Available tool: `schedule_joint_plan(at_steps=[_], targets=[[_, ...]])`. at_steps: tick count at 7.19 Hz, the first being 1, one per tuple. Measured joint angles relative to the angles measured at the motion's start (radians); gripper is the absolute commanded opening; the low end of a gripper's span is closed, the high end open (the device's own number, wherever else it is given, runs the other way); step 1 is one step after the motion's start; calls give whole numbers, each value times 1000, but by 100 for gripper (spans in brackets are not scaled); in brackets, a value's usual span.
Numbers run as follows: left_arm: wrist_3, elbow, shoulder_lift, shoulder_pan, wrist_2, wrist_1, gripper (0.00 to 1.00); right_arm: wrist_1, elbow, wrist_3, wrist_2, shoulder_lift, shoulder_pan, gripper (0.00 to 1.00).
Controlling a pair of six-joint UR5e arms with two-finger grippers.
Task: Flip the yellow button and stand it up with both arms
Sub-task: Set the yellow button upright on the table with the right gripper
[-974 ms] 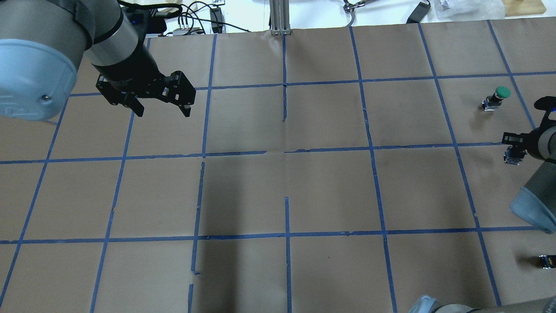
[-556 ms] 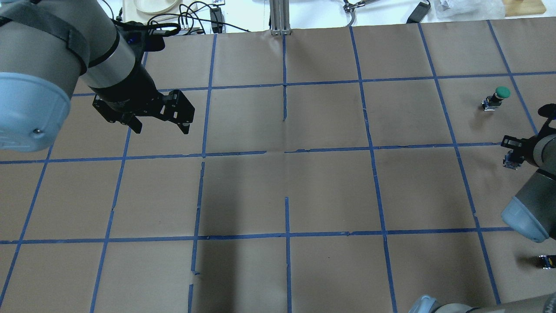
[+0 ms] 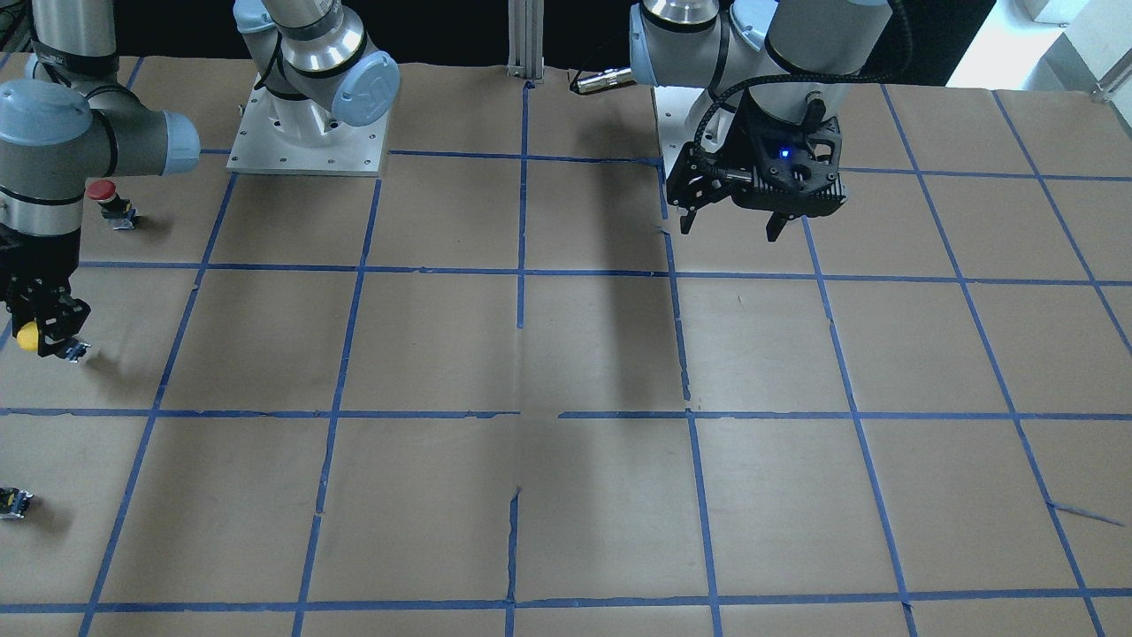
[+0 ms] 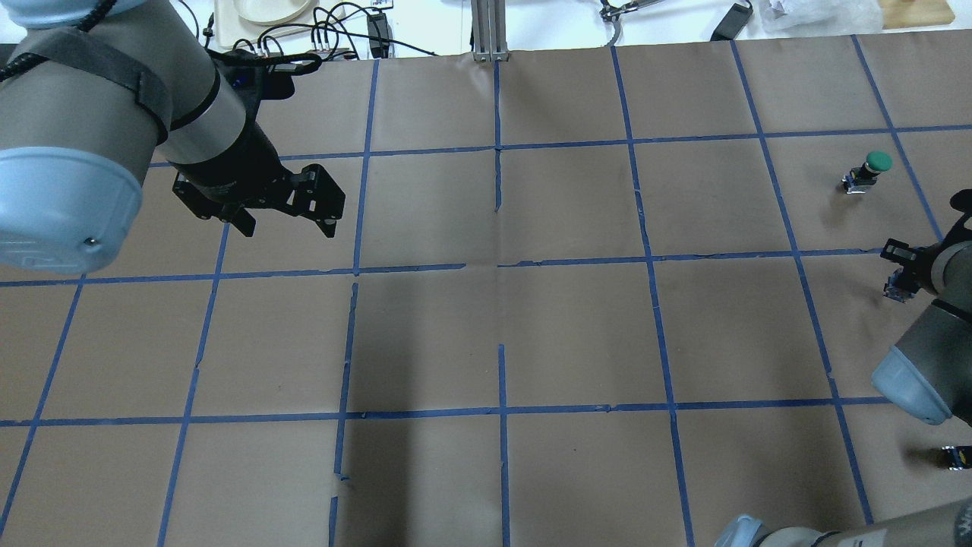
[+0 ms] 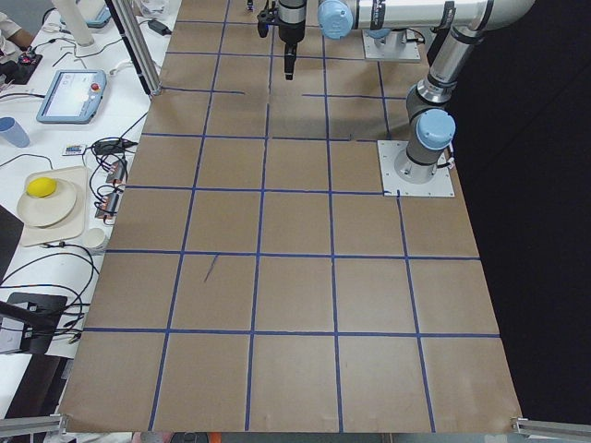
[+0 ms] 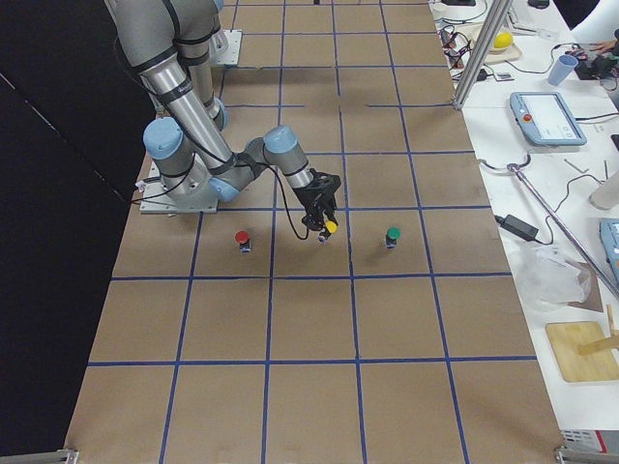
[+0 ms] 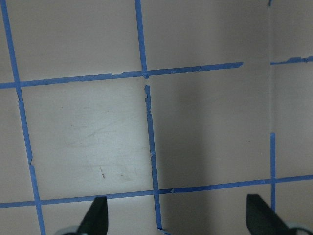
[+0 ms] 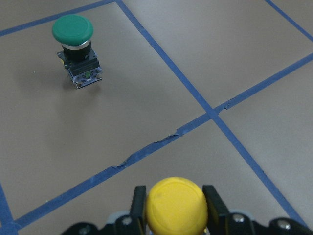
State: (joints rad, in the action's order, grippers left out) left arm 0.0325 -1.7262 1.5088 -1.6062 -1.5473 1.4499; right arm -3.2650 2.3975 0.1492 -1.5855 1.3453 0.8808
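The yellow button [image 8: 176,205] sits between the fingers [image 8: 138,200] of my right gripper [image 3: 46,329], which is shut on its body with the yellow cap pointing sideways. It is held low over the paper at the table's right edge. The cap also shows in the front view [image 3: 26,336] and the right side view [image 6: 330,226]. In the overhead view only the button's body [image 4: 897,289] shows below my right gripper [image 4: 905,270]. My left gripper [image 4: 287,222] is open and empty above the far left of the table; it also shows in the front view [image 3: 729,228] and the left wrist view [image 7: 176,218].
A green-capped button [image 4: 869,171] stands upright beyond the right gripper, also in the right wrist view [image 8: 76,44]. A red-capped button [image 3: 106,195] stands nearer the robot's base. Its black body with a yellow mark [image 4: 955,456] shows at the right edge of the overhead view. Blue tape lines grid the brown paper.
My left gripper has moved a little toward the robot and stays open. My right gripper has shifted slightly toward the robot with the yellow button still in it.
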Motion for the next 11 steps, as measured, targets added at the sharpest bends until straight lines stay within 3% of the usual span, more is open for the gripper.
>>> schedule_joint_plan(at_steps=[4, 5, 6, 11], targets=[[0, -1, -6, 0, -1, -12, 100, -38, 1, -10, -22, -36, 0, 36], [1, 1, -5, 0, -1, -12, 100, -69, 1, -11, -23, -54, 0, 85], [1, 3, -4, 0, -1, -14, 100, -90, 2, -12, -23, -64, 0, 98], [1, 2, -4, 0, 0, -34, 100, -120, 33, -21, -22, -38, 2, 100]])
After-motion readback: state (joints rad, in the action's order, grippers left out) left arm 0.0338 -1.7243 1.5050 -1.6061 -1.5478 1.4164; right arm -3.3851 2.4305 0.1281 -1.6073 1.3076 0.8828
